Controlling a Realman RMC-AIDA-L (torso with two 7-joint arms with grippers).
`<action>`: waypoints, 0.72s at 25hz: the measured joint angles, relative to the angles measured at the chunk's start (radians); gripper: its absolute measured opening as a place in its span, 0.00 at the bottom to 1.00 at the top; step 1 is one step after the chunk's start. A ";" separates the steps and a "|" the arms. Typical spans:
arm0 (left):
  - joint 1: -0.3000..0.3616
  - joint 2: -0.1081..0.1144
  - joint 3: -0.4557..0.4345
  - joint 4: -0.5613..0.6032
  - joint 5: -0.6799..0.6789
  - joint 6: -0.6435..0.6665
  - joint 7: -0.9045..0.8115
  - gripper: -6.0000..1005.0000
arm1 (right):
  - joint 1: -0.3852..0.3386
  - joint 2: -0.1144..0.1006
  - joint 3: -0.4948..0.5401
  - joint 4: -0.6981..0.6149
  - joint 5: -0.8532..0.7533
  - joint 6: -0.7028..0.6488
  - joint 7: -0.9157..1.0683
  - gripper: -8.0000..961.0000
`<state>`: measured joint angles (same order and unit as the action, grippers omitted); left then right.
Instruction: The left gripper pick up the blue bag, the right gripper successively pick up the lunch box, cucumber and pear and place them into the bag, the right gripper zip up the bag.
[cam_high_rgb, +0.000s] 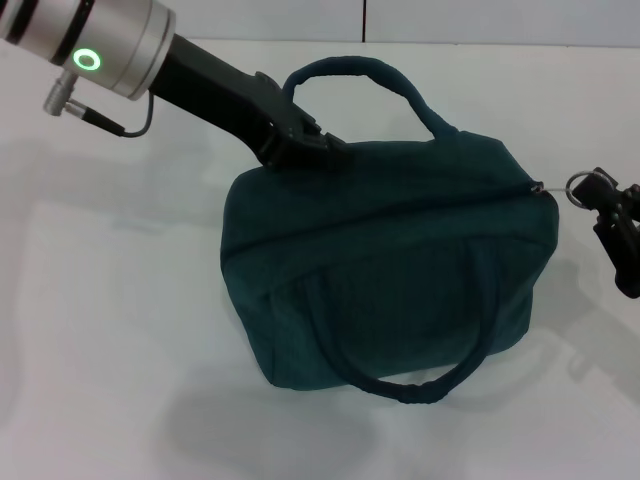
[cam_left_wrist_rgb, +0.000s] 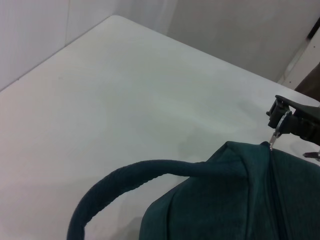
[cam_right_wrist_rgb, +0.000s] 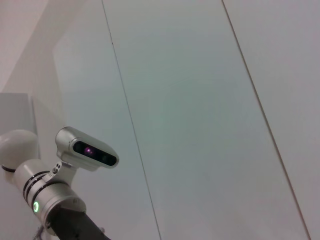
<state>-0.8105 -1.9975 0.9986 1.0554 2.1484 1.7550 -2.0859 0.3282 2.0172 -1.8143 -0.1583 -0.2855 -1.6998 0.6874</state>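
The blue bag (cam_high_rgb: 390, 260) stands on the white table, its zip drawn closed along the top. My left gripper (cam_high_rgb: 308, 150) is shut on the bag's upper left edge, just under the far handle (cam_high_rgb: 350, 70). At the bag's right end my right gripper (cam_high_rgb: 603, 200) is shut on the zip pull (cam_high_rgb: 578, 188). In the left wrist view the bag (cam_left_wrist_rgb: 240, 200) fills the near corner, with the right gripper (cam_left_wrist_rgb: 281, 120) pinching the zip pull (cam_left_wrist_rgb: 276, 134) beyond it. The lunch box, cucumber and pear are out of view.
The white table (cam_high_rgb: 110, 330) spreads around the bag, with a wall seam along its far edge. The bag's near handle (cam_high_rgb: 420, 385) hangs down its front. The right wrist view holds only wall panels and my left arm with its wrist camera (cam_right_wrist_rgb: 87, 150).
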 joint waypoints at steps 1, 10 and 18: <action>0.002 0.001 0.000 0.000 0.000 0.000 0.001 0.07 | 0.000 0.000 0.000 0.002 0.000 0.001 0.000 0.02; 0.008 0.008 0.000 0.000 -0.003 0.001 0.007 0.05 | -0.001 0.000 0.004 0.034 0.009 0.005 0.000 0.02; 0.010 0.008 -0.001 0.000 -0.002 0.002 0.007 0.05 | -0.002 -0.001 0.015 0.072 0.010 0.014 -0.003 0.02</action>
<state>-0.8003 -1.9893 0.9974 1.0553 2.1461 1.7566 -2.0785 0.3258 2.0157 -1.7992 -0.0867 -0.2758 -1.6858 0.6843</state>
